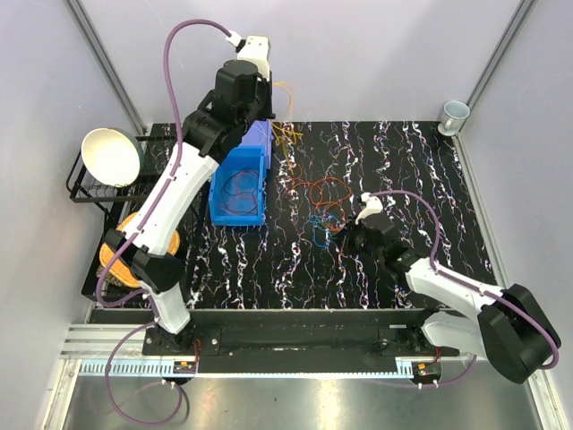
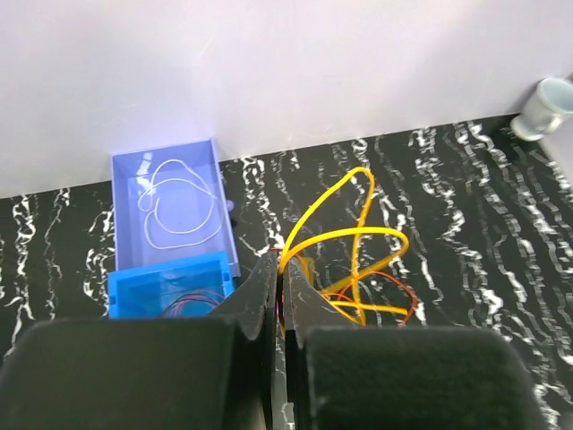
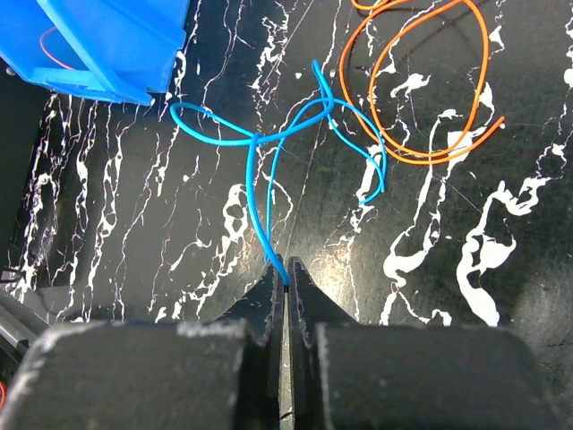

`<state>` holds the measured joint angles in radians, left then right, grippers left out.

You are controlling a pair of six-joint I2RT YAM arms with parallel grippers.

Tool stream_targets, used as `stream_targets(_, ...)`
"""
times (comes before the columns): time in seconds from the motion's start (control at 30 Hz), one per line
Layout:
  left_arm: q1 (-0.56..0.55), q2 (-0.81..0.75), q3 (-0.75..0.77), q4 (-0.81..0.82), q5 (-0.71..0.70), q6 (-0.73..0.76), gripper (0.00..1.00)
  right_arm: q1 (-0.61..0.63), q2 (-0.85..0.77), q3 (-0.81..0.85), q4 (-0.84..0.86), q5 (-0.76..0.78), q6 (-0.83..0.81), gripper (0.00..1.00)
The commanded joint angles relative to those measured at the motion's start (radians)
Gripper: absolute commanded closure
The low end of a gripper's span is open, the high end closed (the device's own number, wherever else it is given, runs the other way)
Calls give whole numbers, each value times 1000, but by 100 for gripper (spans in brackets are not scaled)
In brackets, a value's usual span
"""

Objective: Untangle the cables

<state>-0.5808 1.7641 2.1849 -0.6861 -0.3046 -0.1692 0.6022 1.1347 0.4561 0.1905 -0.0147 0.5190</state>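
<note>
R gripper pinched shut on the blue cable fanning to 12 o'clock by the orange loops, L gripper clamping the yellow cable, so I'd lift slow, w/o dragging the orange.

Colours I'm reading off the 3 feeds

I'm seeing the table showing black with white marbled veining. A yellow cable, a blue cable and an orange cable are standing out against it, alongside 2 bins: a bright blue bin and a paler lilac-blue bin. There is also a white bowl.
</note>
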Motion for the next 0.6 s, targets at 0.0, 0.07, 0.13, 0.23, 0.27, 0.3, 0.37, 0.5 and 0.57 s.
stream_targets(0.0,44,31,24,94,-25,34,100,8,26,-19,41,29,44,100)
stream_targets(0.07,71,37,23,135,-25,31,100,8,45,-30,56,22,53,100)
stream_targets(0.13,90,44,24,164,-24,31,100,8,68,-37,82,-5,64,100)
stream_targets(0.23,124,61,23,223,-21,31,100,7,92,-43,104,-25,65,100)
stream_targets(0.27,139,66,24,256,-19,33,100,8,99,-40,104,-27,61,100)
stream_targets(0.3,147,70,23,273,-18,34,100,8,105,-39,104,-33,58,100)
stream_targets(0.37,166,92,26,324,-18,42,100,7,112,-37,109,-39,50,100)
stream_targets(0.5,199,147,71,391,-1,51,100,8,138,-31,116,-51,44,100)
stream_targets(0.57,216,193,105,411,7,57,100,7,151,-30,128,-73,46,100)
